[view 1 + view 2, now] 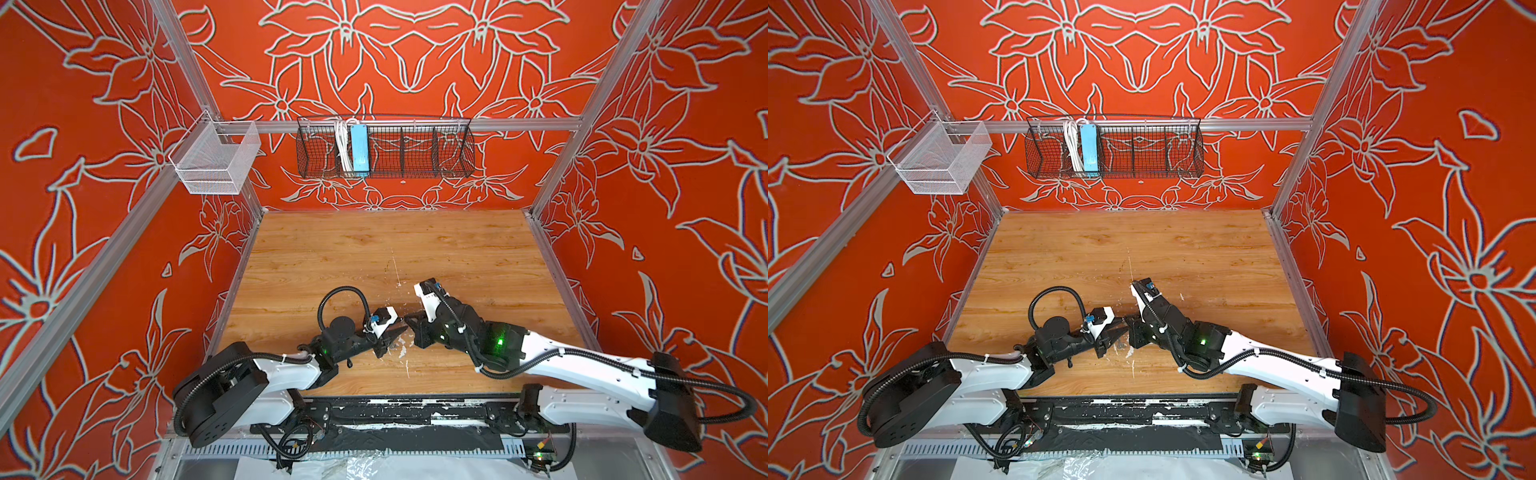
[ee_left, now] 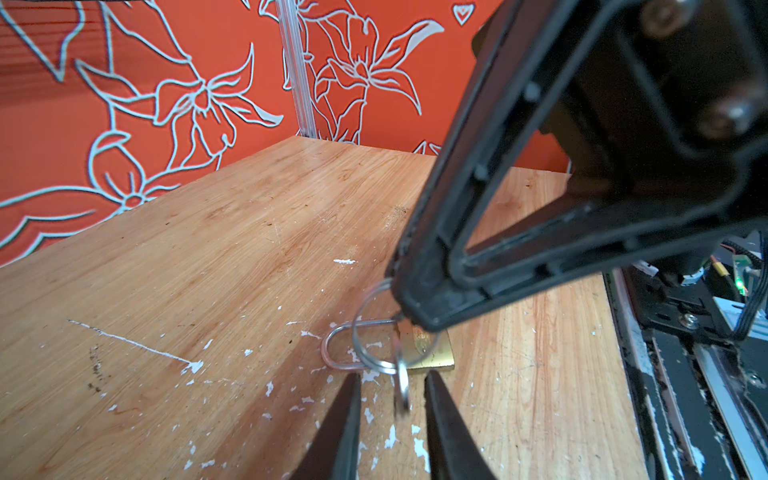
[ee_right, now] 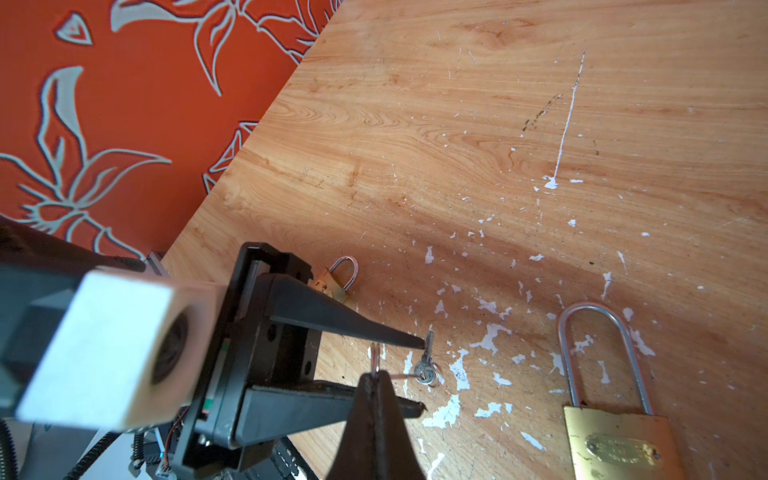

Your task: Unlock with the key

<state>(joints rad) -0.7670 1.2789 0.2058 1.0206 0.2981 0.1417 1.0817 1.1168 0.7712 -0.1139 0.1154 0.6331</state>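
Brass: big padlock (image 3: 619, 440) is lying flat on tabletop (image 3: 457, 124), small padlock (image 3: 332, 282) lying behind L gripper (image 3: 422, 376). R gripper (image 3: 376, 376) is pinching key ring (image 2: 355, 332), key (image 3: 427, 359) dangling. L jaws are straddling key, part-open. Imo L should be squeezing bow flat, blade sticking out, w/ R holding steady.

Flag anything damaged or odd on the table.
The table is chipped: white flecks scatter around the key and large padlock, and a long white scratch runs beyond them. Nothing looks spilled.
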